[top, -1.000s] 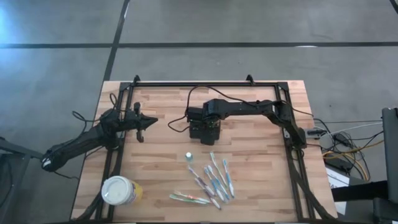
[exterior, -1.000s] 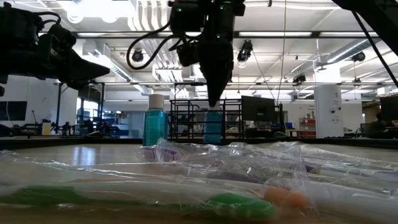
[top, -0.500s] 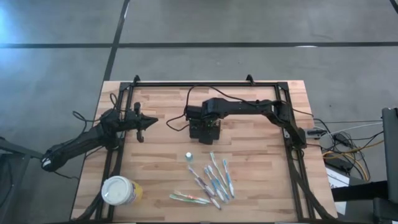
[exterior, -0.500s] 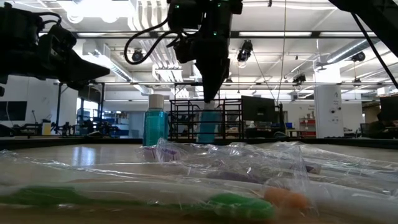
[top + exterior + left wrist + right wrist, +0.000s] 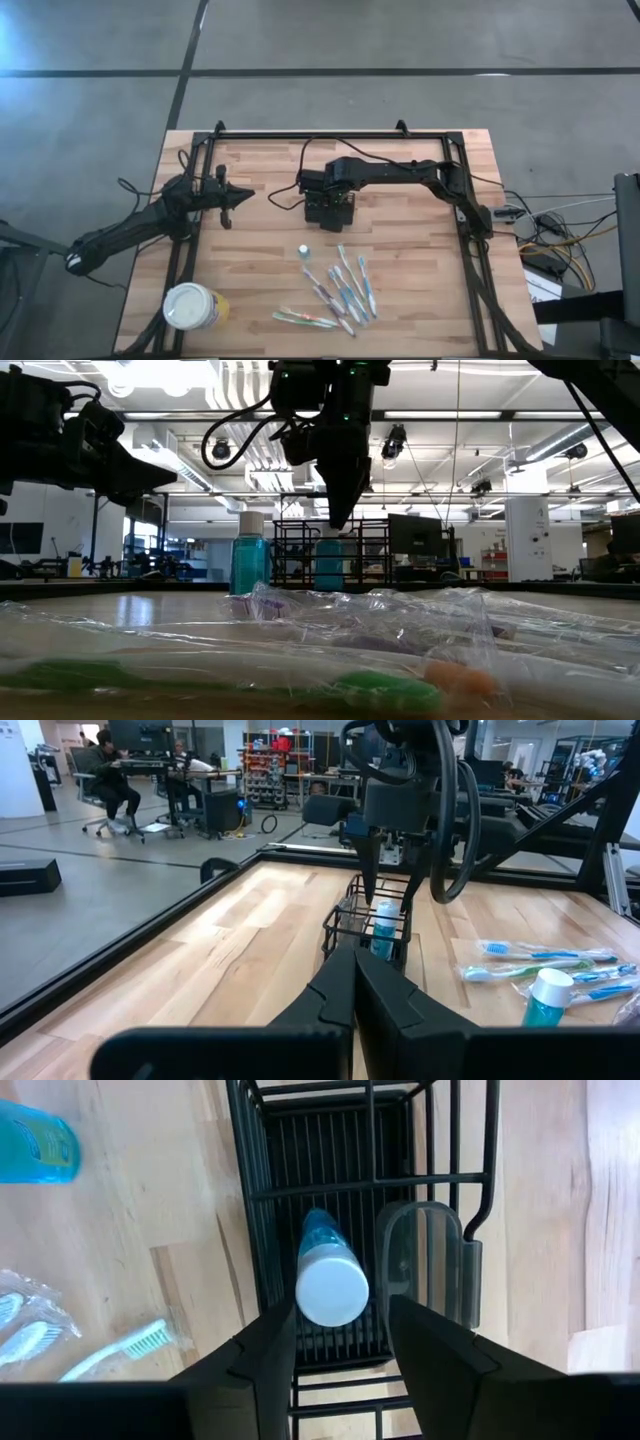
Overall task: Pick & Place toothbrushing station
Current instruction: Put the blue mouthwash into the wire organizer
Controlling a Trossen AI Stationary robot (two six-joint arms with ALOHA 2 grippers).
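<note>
Overhead, right claw [image 5: 340, 1342] parted, above caddy [image 5: 330, 1200]

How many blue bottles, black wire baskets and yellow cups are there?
Blue bottles: 2, the bottle in the caddy and the bottle on the table
Black wire caddy: 1
Yellow cup: 1
Total: 4
</note>
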